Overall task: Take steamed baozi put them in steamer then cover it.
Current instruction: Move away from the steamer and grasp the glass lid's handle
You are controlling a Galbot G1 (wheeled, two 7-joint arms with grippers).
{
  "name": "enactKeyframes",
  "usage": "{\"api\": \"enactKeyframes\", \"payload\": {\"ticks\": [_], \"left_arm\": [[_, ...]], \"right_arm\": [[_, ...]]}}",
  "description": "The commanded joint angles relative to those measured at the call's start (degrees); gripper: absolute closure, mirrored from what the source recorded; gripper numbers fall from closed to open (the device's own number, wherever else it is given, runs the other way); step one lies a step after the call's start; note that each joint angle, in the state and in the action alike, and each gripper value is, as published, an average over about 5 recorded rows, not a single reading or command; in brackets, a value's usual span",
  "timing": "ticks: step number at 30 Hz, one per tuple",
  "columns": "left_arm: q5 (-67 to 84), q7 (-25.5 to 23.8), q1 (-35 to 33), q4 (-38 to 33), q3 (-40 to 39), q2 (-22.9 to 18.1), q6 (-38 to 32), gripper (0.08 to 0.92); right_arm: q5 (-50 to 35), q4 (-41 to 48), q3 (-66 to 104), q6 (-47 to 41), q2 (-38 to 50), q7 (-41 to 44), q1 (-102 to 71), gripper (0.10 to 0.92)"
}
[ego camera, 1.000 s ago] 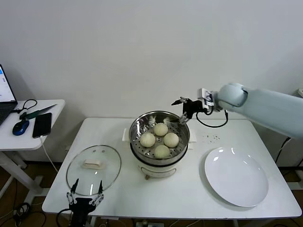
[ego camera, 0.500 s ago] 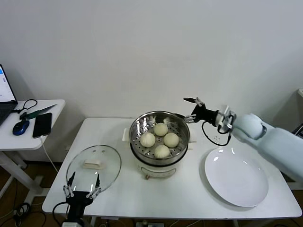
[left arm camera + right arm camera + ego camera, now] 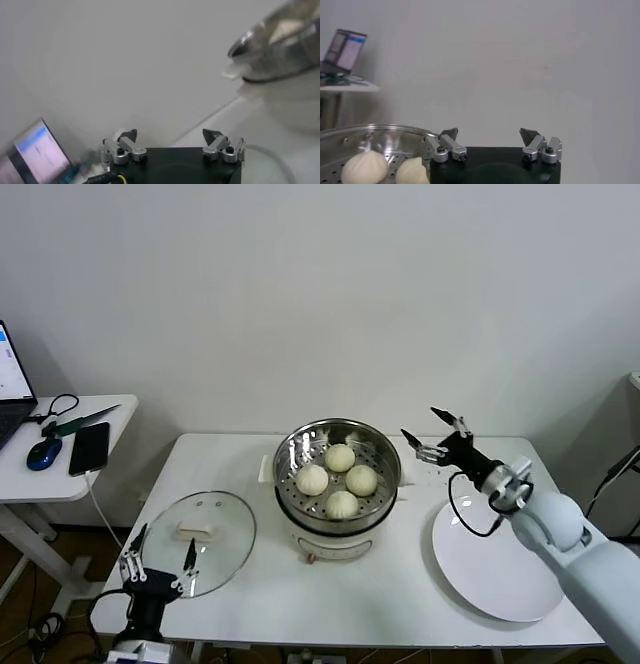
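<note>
Several cream-white baozi (image 3: 340, 478) lie on the perforated tray inside the steel steamer (image 3: 290, 456) at the table's middle. Two of them (image 3: 365, 166) show in the right wrist view. The glass cover (image 3: 225, 529) with its cream bar handle lies flat on the table to the steamer's left. My right gripper (image 3: 437, 434) hangs open and empty in the air just right of the steamer rim. My left gripper (image 3: 158, 554) is open and empty at the table's front left edge, in the air well above the tabletop. The left wrist view shows the steamer (image 3: 280, 37) beyond the open left gripper (image 3: 170, 136).
A flat white plate (image 3: 500, 569) lies on the right of the white table (image 3: 260, 604). A side table (image 3: 30, 479) at the far left carries a phone, a mouse and a laptop corner. A white wall stands behind.
My right gripper has drawn back from the steamer's far rim, rightward and toward the table's front. My left gripper has risen and shifted left.
</note>
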State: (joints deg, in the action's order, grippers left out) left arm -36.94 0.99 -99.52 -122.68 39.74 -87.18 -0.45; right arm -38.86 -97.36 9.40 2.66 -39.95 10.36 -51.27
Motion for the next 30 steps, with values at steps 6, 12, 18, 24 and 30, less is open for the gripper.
{"api": "enactKeyframes", "payload": {"ticks": [6,12,18,24,30], "left_arm": [[-56.47,-2.51,5.42,7.19,0.31,1.74,4.18,0.177],[-57.94,2.36,10.93,17.28,-1.43,2.25,0.08,0.177],[-55.85,5.64,15.66,24.53,-1.93,2.20,-2.71,0.177],[-55.81,5.88,20.32,30.31,-1.93,2.46,-3.24,0.177],[-56.59,6.05,24.29,34.65,-1.80,3.08,-3.06,0.177]], "right_arm": [[2.90,-1.96,25.07,-0.78,-12.64,-0.89,-26.67,0.203],[4.96,-1.16,23.87,-0.37,-14.77,-0.48,-27.27,0.203],[6.45,1.13,23.23,0.10,-15.16,0.16,-26.85,0.203],[7.70,2.77,23.04,0.89,-15.50,0.64,-26.52,0.203],[8.31,2.56,23.30,1.17,-16.08,0.70,-27.02,0.203]]}}
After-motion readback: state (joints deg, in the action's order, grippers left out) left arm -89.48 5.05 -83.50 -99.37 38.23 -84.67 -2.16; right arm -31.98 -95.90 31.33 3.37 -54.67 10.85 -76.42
